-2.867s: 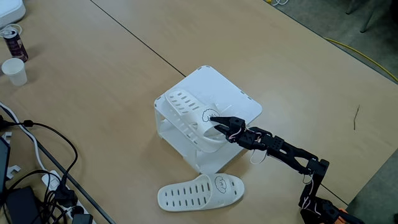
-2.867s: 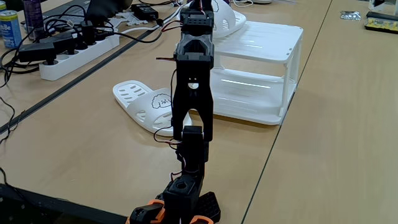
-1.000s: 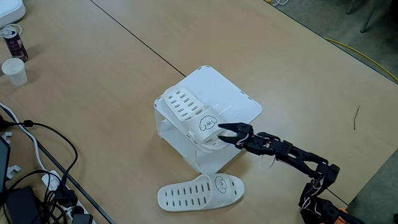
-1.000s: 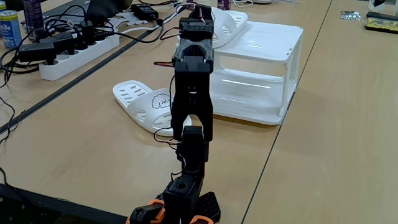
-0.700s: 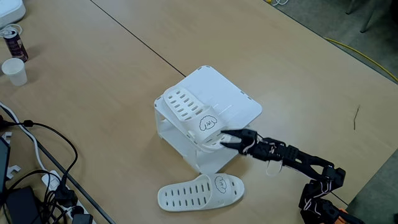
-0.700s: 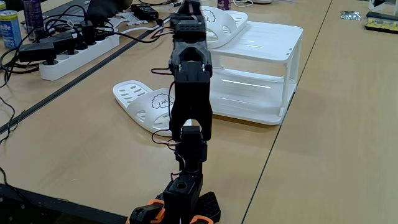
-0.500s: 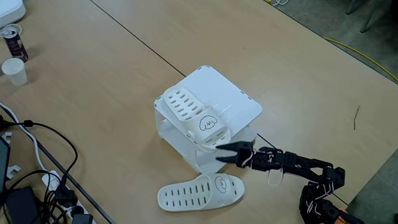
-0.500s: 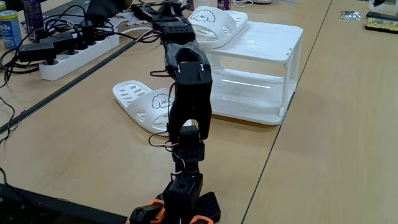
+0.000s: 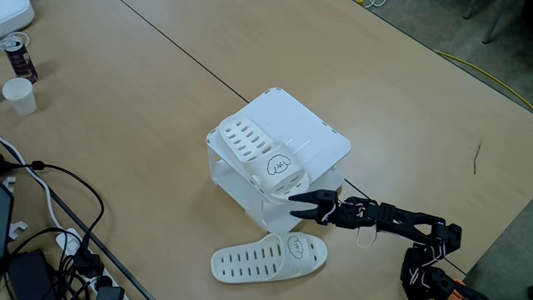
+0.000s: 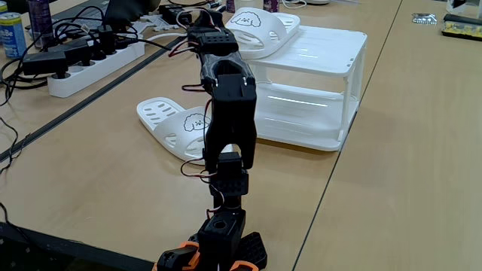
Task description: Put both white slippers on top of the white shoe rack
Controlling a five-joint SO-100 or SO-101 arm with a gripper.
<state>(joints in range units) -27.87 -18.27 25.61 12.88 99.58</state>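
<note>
White slipper (image 9: 265, 158) on rack (image 9: 312, 133) edge, 2nd slipper (image 9: 266, 256) on worktop; gripper (image 9: 293, 205) jaws spread, empty. Risk: nudging racked one off.

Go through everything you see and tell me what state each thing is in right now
Slipper on rack: resting on the rack's top, released.
Slipper on table: flat on the table beside the rack, not yet picked up.
Rack: upright, one slipper on top.
Gripper: open, empty, near the rack's corner.
Cup: upright.
Can: upright.
</note>
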